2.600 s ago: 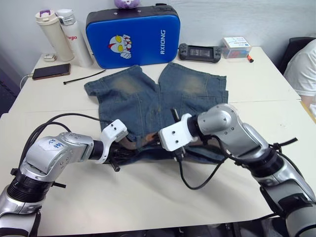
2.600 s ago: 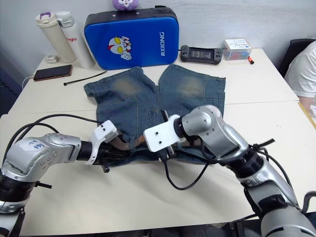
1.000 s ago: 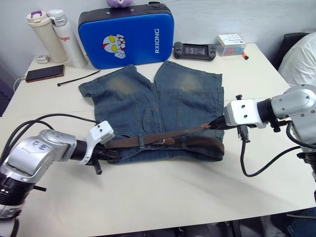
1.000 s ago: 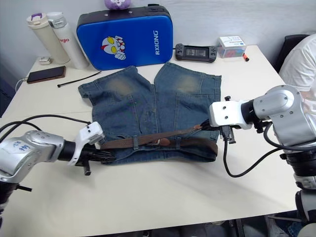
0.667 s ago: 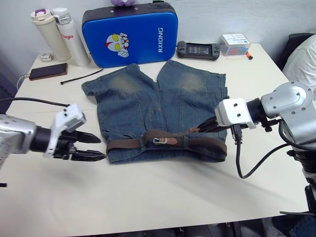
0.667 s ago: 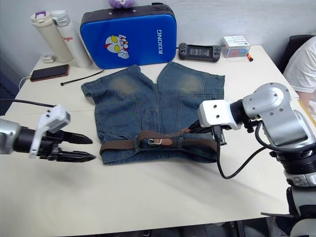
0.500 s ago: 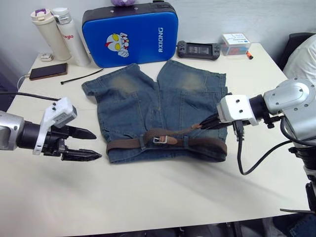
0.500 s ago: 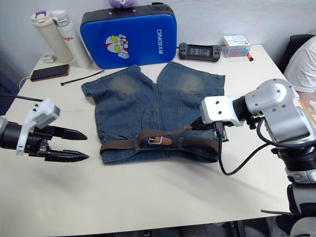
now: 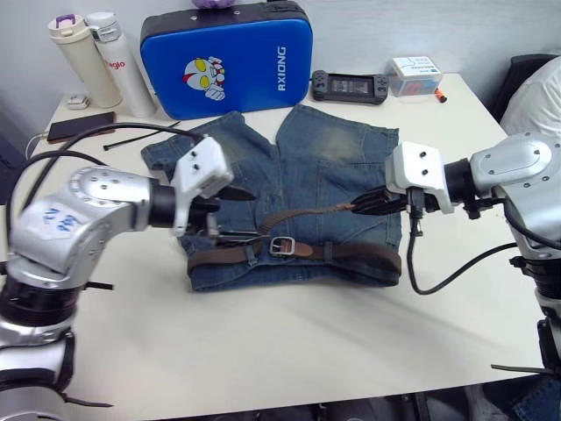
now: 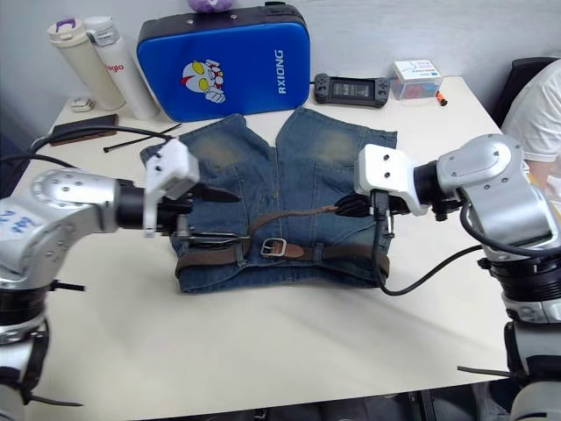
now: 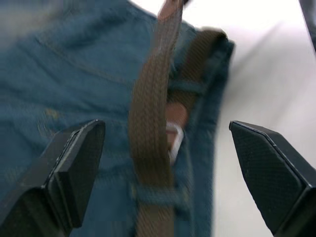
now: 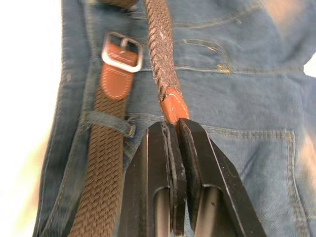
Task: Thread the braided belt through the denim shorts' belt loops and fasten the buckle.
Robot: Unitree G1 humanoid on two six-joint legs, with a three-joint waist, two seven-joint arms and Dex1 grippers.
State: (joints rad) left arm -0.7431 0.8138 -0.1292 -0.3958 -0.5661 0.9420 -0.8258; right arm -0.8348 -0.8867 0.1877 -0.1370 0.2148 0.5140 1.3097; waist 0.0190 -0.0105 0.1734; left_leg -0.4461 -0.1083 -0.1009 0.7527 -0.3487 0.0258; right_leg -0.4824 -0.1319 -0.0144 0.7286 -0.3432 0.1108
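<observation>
Belt threading appears largely done, and fastening is what remains, so far as can be judged. The tan leather tip (image 12: 174, 105) of the braided belt (image 12: 106, 163) is pinched between the closed fingers of the right gripper (image 9: 372, 203), and the free end is held raised and in a loose curve toward the robot's right, above the denim shorts (image 9: 333, 167). From the tip the strap runs back down to the waistband, where the rest of the belt is laid along the near edge of the shorts and is passed under at least one of the belt loops (image 12: 109, 122), seen just beside the buckle (image 12: 122, 45). The buckle lies flat near the middle of the waistband; the free end is seen passing beside it in the right wrist view, and whether it goes through the frame cannot be told. No prong is seen seated in the braid, so the belt is judged not yet fastened. The left gripper (image 9: 230, 215) is held wide open above the left part of the waistband, with nothing between its fingers (image 11: 74, 168), the strap and buckle lying below them. The shorts are spread flat on the table (image 9: 289, 351), waistband nearest the robot, in front of the blue case (image 9: 226, 57).
</observation>
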